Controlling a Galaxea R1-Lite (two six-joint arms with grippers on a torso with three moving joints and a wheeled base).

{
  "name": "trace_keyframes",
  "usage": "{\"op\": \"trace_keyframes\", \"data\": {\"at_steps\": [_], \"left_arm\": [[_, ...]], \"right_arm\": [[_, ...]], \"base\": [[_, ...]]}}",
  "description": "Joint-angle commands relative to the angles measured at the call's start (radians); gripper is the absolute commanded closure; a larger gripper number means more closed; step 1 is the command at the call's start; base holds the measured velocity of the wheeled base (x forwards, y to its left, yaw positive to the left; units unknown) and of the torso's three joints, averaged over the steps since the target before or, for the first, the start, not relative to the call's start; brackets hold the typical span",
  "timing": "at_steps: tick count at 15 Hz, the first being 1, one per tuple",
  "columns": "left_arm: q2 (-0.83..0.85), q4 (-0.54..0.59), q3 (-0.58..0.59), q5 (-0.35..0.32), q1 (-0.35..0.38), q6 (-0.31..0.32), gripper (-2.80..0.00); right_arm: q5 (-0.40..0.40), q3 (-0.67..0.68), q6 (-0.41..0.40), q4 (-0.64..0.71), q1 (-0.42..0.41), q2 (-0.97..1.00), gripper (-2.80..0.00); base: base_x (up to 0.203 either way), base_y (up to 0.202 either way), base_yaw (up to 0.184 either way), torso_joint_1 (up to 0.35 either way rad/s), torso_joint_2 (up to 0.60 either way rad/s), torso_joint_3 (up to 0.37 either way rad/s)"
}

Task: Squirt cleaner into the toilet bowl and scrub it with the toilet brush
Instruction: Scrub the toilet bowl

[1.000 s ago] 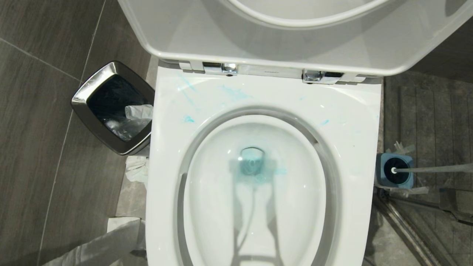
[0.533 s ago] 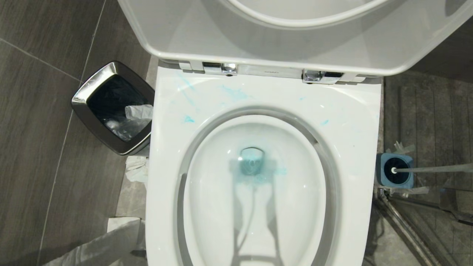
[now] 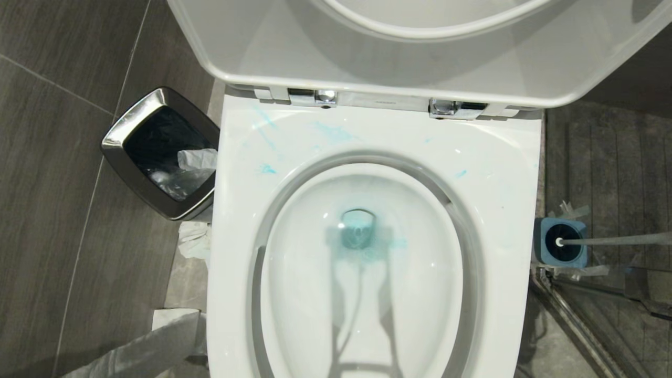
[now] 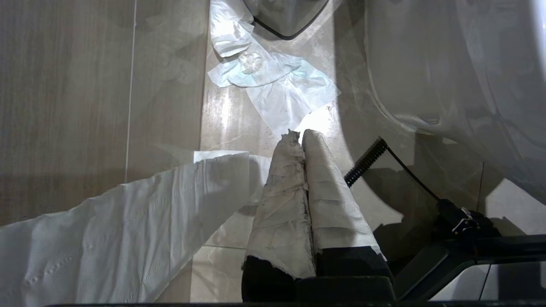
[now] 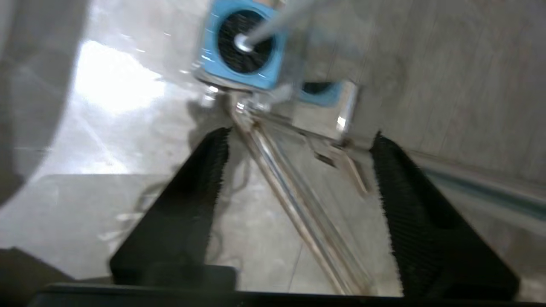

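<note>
Two kinds of floor meet here: dark grey wood-grain tiles [image 3: 63, 173] on the left and paler ribbed flooring on the right. Leftmost stands a chrome-rimmed trash bin [image 3: 118, 137] with a black liner, crumpled tissue [image 3: 195, 239] beside its base and a strip of white paper [image 3: 142, 349] trailing across the floor. The left gripper [image 4: 300, 140], fingers wrapped in white paper and pressed together holding nothing, hangs low by that strip, next to the toilet's base. In the middle, the toilet bowl [image 3: 504, 173] has its lid up; the cleaner [image 3: 336, 134] shows as teal smears on the rim and tinted water at the drain. A faint mark between the hinges cannot be read. Right of the bowl, the toilet brush [image 3: 614, 240] sits in its blue holder [image 3: 543, 242]. The right gripper [image 5: 298, 140] points at it from a little way off, spread wide and empty.
</note>
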Motion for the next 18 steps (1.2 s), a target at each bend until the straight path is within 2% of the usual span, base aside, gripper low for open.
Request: {"op": "trace_keyframes", "data": {"at_steps": [1, 4, 9, 15, 18], "left_arm": [[0.002, 0.0, 0.002, 0.0, 0.0, 0.0, 0.0], [0.002, 0.0, 0.002, 0.0, 0.0, 0.0, 0.0], [0.002, 0.0, 0.002, 0.0, 0.0, 0.0, 0.0], [0.002, 0.0, 0.002, 0.0, 0.0, 0.0, 0.0], [0.002, 0.0, 0.002, 0.0, 0.0, 0.0, 0.0]], "right_arm": [[-0.015, 0.025, -0.001, 0.0, -0.017, 0.039, -2.8], [-0.026, 0.025, 0.0, -0.02, -0.038, 0.121, -2.8], [-0.029, 0.025, 0.021, -0.166, -0.041, 0.295, -2.8], [-0.036, 0.024, 0.178, -0.431, -0.041, 0.501, -2.8], [-0.06, 0.012, 0.227, -0.461, -0.039, 0.56, -2.8]], "base": [[0.0, 0.0, 0.0, 0.0, 0.0, 0.0], [0.0, 0.0, 0.0, 0.0, 0.0, 0.0], [0.0, 0.0, 0.0, 0.0, 0.0, 0.0], [0.0, 0.0, 0.0, 0.0, 0.0, 0.0], [0.0, 0.0, 0.0, 0.0, 0.0, 0.0]]}}
